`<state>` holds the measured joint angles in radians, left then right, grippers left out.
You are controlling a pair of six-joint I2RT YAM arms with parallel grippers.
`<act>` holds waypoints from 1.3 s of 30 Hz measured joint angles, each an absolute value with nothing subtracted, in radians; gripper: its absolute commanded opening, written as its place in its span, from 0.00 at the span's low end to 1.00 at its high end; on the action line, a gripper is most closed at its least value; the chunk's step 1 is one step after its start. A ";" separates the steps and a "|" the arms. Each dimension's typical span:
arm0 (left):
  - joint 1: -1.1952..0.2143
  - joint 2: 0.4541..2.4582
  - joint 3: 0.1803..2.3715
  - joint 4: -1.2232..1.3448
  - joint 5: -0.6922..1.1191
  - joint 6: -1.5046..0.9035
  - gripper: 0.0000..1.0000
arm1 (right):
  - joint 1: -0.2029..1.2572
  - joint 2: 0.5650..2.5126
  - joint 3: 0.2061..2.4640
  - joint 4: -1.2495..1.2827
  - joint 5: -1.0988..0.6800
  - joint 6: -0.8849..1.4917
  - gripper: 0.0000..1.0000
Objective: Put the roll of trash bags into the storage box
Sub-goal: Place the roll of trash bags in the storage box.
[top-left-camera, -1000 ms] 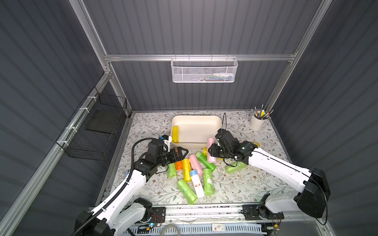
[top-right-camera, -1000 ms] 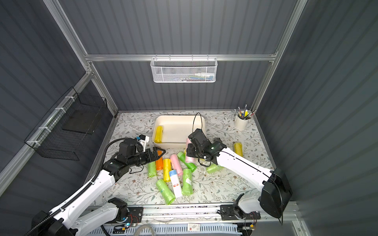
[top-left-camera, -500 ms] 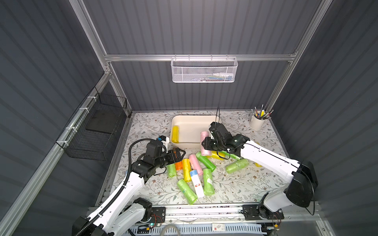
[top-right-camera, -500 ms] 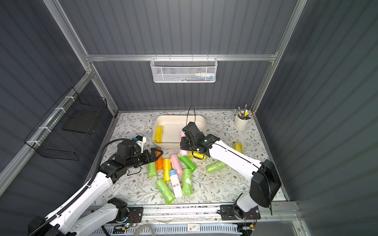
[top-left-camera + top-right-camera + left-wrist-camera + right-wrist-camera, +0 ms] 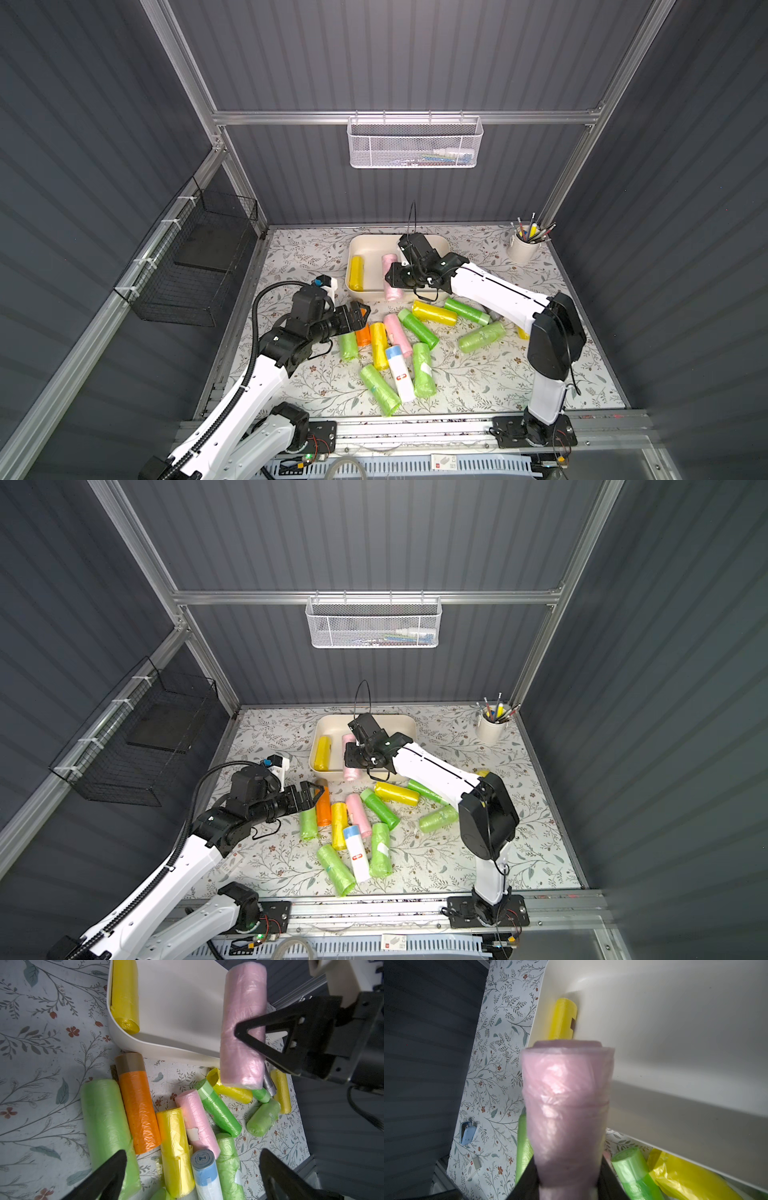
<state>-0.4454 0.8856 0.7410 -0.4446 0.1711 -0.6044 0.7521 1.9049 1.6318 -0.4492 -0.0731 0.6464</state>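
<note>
My right gripper [image 5: 393, 279] [image 5: 352, 759] [image 5: 569, 1178] is shut on a pink roll of trash bags [image 5: 389, 262] [image 5: 351, 773] [image 5: 242, 1022] [image 5: 566, 1088]. The roll hangs across the front wall of the cream storage box [image 5: 353, 254] [image 5: 392, 722] [image 5: 178, 1001] [image 5: 675, 1022], with its far end over the box floor. A yellow roll [image 5: 356, 272] [image 5: 563, 1020] lies inside along the left wall. My left gripper [image 5: 360, 312] [image 5: 310, 793] [image 5: 192, 1155] stands open and empty above the pile of loose rolls, near an orange roll [image 5: 138, 1109].
Several loose green, yellow and pink rolls and a white-and-blue one [image 5: 400, 372] lie on the floral table in front of the box. A pencil cup [image 5: 524, 248] stands back right. A white mesh basket [image 5: 413, 143] hangs on the back wall, a black wire basket [image 5: 195, 266] on the left.
The right gripper has lifted the pink roll from the pile and carried it back and left to the box's front wall. The left arm has barely moved.
</note>
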 measured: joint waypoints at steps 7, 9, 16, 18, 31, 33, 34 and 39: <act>-0.445 0.887 0.745 -0.462 0.168 -0.601 1.00 | 0.727 2.047 1.753 -0.419 -0.120 0.652 0.30; -0.445 0.886 0.752 -0.474 0.162 -0.597 1.00 | 0.722 2.084 1.785 -0.406 -0.134 0.658 0.30; -0.445 0.886 0.755 -0.490 0.144 -0.592 1.00 | 0.706 2.184 1.860 -0.355 -0.178 0.689 0.30; -0.445 0.888 0.755 -0.495 0.144 -0.590 1.00 | 0.700 2.199 1.861 -0.338 -0.188 0.699 0.30; -0.445 0.915 0.759 -0.493 0.145 -0.586 1.00 | 0.662 2.347 1.975 -0.251 -0.245 0.744 0.31; -0.445 0.923 0.759 -0.493 0.145 -0.586 1.00 | 0.662 2.367 1.988 -0.247 -0.257 0.751 0.32; -0.445 0.928 0.759 -0.493 0.145 -0.586 1.00 | 0.663 2.376 1.993 -0.246 -0.264 0.754 0.33; -0.445 0.946 0.759 -0.492 0.145 -0.586 1.00 | 0.662 2.399 1.996 -0.234 -0.282 0.764 0.29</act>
<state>-0.4454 0.9459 0.7586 -0.4923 0.1452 -0.5861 0.6624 2.3989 1.9957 -0.2340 -0.2821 0.7635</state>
